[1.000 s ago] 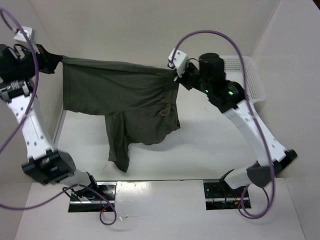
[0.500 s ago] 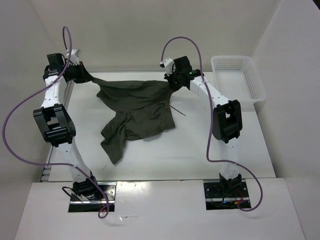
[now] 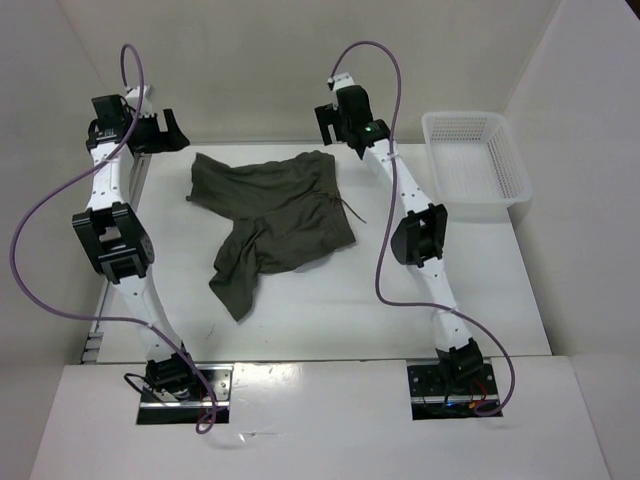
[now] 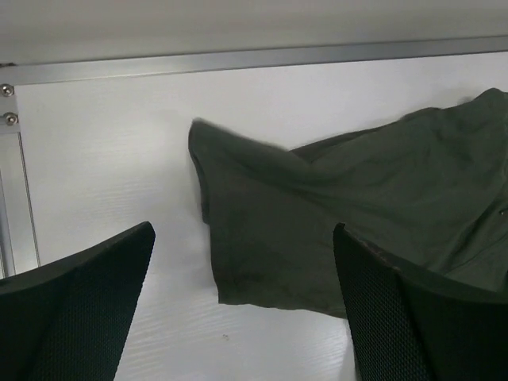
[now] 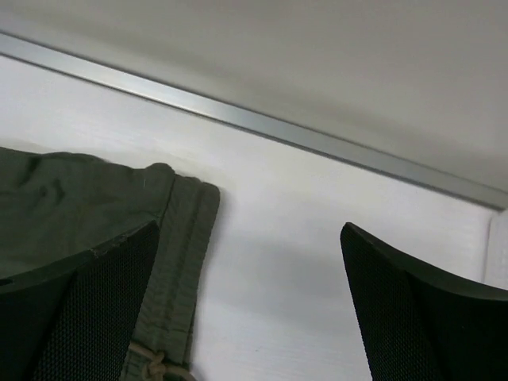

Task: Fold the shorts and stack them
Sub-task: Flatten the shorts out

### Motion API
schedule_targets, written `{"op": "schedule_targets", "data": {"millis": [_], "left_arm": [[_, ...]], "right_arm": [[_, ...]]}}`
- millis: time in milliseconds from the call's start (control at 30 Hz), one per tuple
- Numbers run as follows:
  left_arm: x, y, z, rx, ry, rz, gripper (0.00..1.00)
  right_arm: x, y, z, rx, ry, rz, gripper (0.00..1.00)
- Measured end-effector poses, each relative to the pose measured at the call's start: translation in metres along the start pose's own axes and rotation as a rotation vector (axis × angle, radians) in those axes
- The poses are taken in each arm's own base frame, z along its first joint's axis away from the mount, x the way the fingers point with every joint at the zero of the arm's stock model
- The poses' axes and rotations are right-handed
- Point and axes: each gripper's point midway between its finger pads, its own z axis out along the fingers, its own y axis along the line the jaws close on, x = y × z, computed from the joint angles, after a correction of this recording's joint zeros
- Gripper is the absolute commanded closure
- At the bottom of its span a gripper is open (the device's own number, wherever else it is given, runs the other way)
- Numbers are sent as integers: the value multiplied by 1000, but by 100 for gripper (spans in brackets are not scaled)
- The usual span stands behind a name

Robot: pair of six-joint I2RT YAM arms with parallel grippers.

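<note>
Barely started tbh: shorts (image 3: 275, 215) lie rumpled on the surface (image 3: 450, 290), around 11 o'clock. Left claw (image 3: 168, 130) and right claw (image 3: 327, 122) both gape wide, empty. No fold yet, no stacking.

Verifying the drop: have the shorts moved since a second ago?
Yes. The shorts have come down from the air onto the table, their left corner now farther in from the table's left edge, toward the basket.

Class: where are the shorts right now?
In the top view, the shorts lie rumpled on the table, towards its far left, well left of the white basket.
</note>
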Motion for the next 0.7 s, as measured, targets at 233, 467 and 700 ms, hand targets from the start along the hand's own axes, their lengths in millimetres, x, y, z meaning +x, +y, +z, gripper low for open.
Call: {"op": "schedule_targets", "data": {"millis": [233, 467, 700], "left_arm": [[8, -22, -38, -13, 44, -25, 0], [141, -118, -74, 98, 335, -83, 3], [259, -158, -66, 149, 665, -116, 13]], "right_arm": [[10, -4, -25, 3, 99, 109, 0], [32, 4, -127, -119, 237, 108, 0], [123, 31, -227, -316, 361, 106, 0]]}}
